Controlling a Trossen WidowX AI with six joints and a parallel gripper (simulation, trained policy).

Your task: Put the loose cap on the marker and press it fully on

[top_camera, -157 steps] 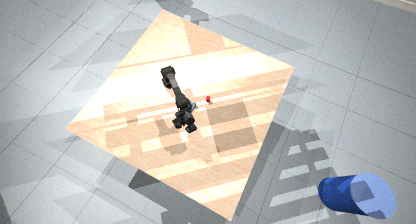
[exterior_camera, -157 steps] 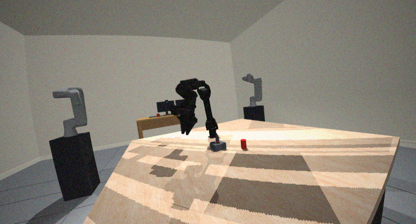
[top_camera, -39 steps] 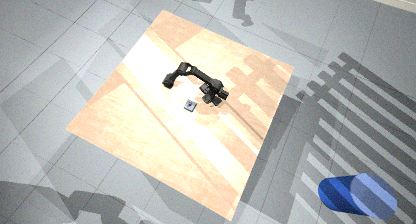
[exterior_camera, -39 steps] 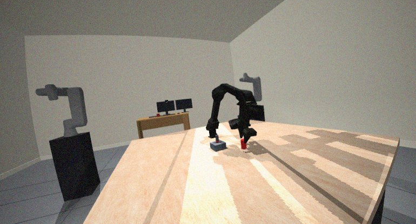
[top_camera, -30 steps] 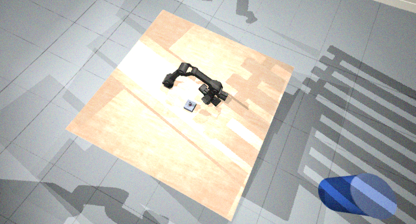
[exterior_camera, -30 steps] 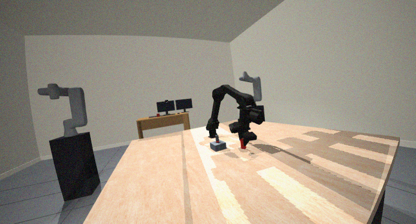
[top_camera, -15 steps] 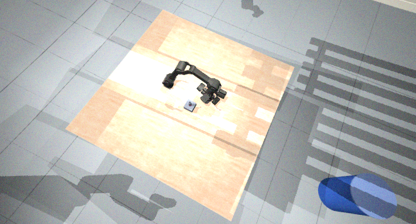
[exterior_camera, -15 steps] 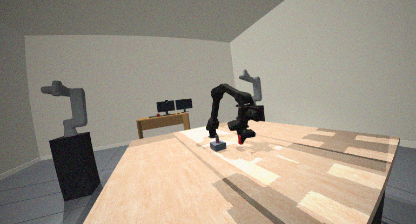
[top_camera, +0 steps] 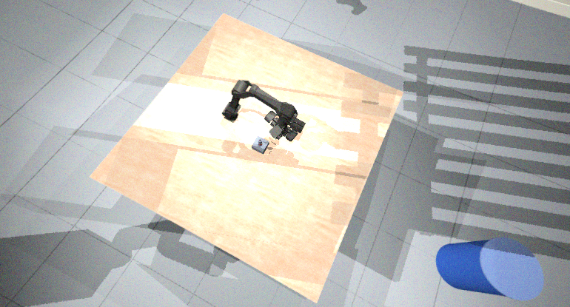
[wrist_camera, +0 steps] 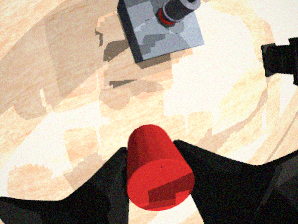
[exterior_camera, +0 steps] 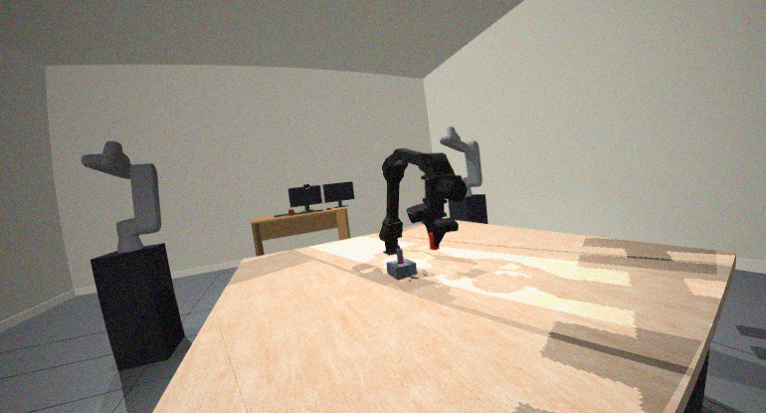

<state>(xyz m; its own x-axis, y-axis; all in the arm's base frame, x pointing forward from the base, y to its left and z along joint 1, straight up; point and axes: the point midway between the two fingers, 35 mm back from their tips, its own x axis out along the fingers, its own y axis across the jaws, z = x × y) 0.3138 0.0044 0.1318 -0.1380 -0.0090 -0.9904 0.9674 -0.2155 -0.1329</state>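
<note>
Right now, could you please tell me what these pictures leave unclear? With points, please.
- Red cap (exterior_camera: 433, 240) (wrist_camera: 154, 167): in the top view, hidden beneath the arm and gripper (exterior_camera: 432, 239) (wrist_camera: 154, 167).
- Marker (exterior_camera: 399, 255) (wrist_camera: 181, 9): in the wrist view, its tip is cut off by the upper edge; in the top view, too small to make out.
- Monitor screens (exterior_camera: 304, 196): exterior view, too small and dark to read.

A black robot arm with rounded joints
The arm (top_camera: 266, 98) (exterior_camera: 393, 195) was black nearly all over, greyer where light struck it, with a fat round shoulder joint and slimmer links between bulky joints. Its gripper (top_camera: 282, 134) (exterior_camera: 433, 240) (wrist_camera: 150, 149) had two dark fingers, broad and angular at the base and narrowing toward the tips, their faces flat like cut panels (rather like a pair of blunt beaks). Blocky dark parts clustered around the wrist; finer surface detail was too small to tell.
</note>
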